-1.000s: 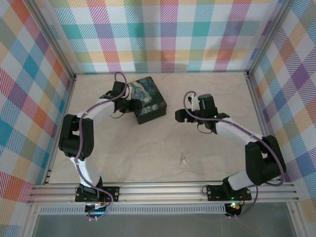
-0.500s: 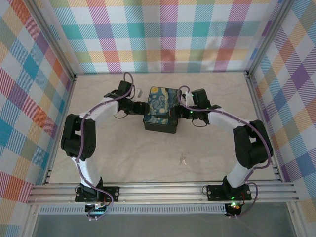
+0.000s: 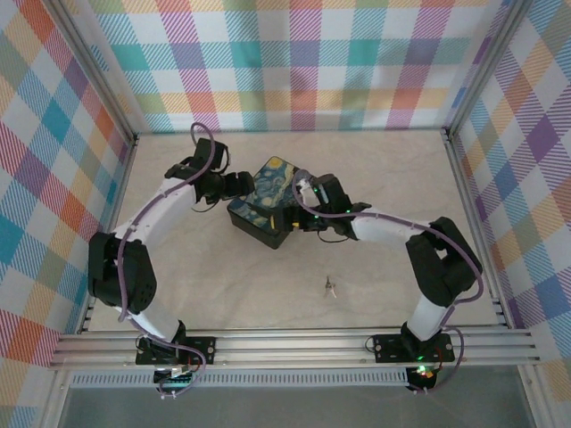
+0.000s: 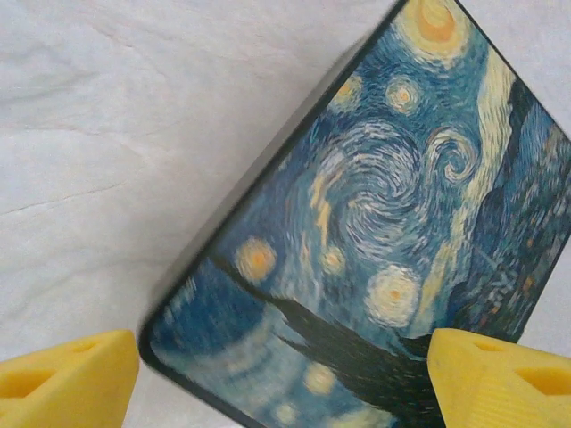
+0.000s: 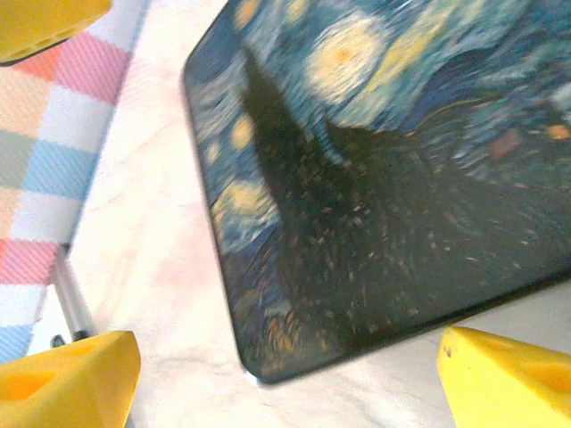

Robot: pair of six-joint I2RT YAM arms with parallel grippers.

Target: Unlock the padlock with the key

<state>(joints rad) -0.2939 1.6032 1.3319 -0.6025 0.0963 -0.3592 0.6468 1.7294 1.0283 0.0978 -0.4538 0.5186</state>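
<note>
1. jaws wide on both: left gripper (image 4: pixel 285 379) at the painted tin box's (image 3: pixel 266 203) 10 o'clock edge, right gripper (image 5: pixel 285 374) at its 4 o'clock; neither clamps anything.
2. the key (image 3: pixel 331 287) lies flat on the table (image 3: pixel 223 276), 5 o'clock of the box, well apart from both.
3. risk: your nudges spin or skid the box; the thin key may slip the pads.
4. padlock's place: cannot tell.

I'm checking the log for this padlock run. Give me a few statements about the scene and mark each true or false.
1. The key lies on the table, apart from the tin box. True.
2. The right gripper holds the key. False: it is open, at the box.
3. The left gripper is shut. False: its fingers stand wide apart.
4. The box's lid bears a blue, swirling night-sky painting. True.
</note>
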